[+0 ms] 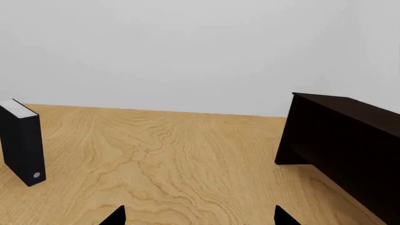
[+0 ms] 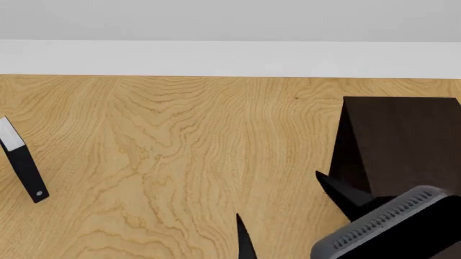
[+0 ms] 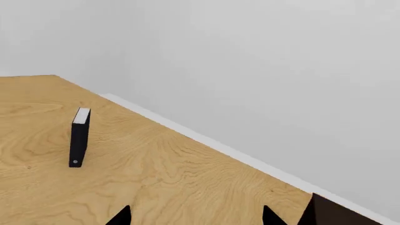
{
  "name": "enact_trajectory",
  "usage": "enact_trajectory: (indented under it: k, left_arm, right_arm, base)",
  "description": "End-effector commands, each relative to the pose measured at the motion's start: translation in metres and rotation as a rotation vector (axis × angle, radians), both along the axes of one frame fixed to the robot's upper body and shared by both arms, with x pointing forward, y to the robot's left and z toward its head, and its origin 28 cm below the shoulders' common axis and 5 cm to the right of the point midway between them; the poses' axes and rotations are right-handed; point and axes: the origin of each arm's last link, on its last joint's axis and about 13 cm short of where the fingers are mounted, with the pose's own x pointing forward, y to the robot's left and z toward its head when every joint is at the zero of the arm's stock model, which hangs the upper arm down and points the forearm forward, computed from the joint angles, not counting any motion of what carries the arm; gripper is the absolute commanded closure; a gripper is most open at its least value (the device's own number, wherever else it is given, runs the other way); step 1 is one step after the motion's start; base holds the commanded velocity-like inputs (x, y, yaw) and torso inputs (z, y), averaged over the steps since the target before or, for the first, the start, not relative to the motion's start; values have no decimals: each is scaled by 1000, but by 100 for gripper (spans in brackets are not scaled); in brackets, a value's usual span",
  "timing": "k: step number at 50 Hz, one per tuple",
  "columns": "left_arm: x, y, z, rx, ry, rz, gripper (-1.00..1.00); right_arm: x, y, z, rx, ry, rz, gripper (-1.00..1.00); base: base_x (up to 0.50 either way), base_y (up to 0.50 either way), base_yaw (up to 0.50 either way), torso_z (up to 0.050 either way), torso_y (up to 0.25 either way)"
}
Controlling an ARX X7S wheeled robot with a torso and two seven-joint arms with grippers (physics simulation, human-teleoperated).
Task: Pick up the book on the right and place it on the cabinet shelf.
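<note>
**Grey book not in view; pick not started**

Right hand [image 2: 288, 216] nearest, fingers spread, empty, beside cabinet [image 2: 403, 140]; left hand [image 1: 198, 216] also parted, empty, over tabletop [image 2: 180, 151]; only a black book [image 2: 21, 162] stands upright far left; grey book unseen; grasp and shelving all remain.

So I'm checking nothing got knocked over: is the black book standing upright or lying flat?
Upright. The black book stands on its bottom edge on the wooden table, spine vertical with the round mark low and pale page edges on top, in all three views.
</note>
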Motion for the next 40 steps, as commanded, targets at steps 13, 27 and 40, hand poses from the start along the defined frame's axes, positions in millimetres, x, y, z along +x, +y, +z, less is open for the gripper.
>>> enact_trajectory:
  k: [13, 27, 40]
  left_arm:
    - [0, 0, 0, -10, 7, -9, -100]
    - [2, 0, -1, -14, 19, -13, -100]
    - [4, 0, -3, -14, 26, -14, -100]
  right_arm:
    - [-45, -12, -12, -59, 40, 119, -100]
    - [-53, -14, -24, -133, 92, 179, -100]
    - [-60, -14, -31, -177, 127, 271, -100]
  base:
    - [0, 0, 0, 0, 0]
    - [0, 0, 0, 0, 0]
    - [0, 0, 0, 0, 0]
